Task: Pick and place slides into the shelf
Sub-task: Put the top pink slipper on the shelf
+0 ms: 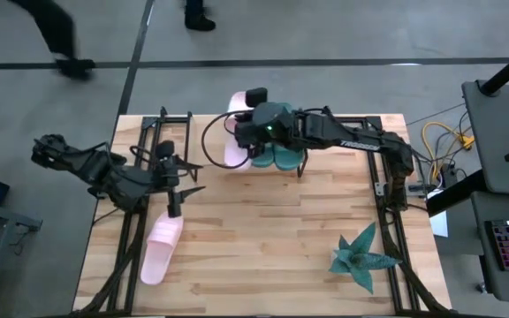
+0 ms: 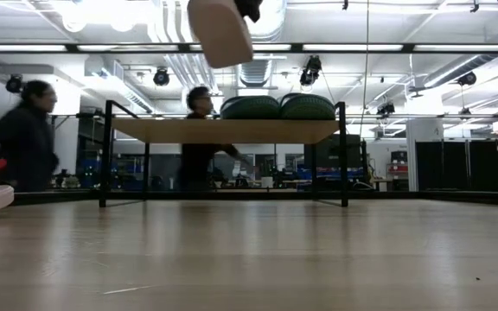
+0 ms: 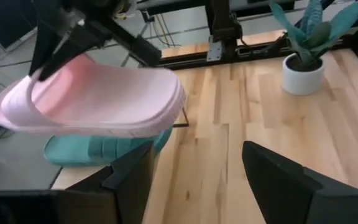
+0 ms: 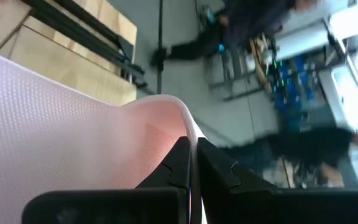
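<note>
Overhead, right fingers (image 4: 191, 163) pinch a pink slide (image 1: 234, 141); left fingers (image 3: 197, 180) apart; arm lettering reads TROSSEN.

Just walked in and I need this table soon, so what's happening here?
The right gripper is shut on a pale pink slide, holding it in the air above the shelf, where two teal-green slides already sit on the board. The left gripper waits open, empty, at the table's left side. The other pink slide lies on the table near it, not yet picked up. People are moving in the room behind.
</note>
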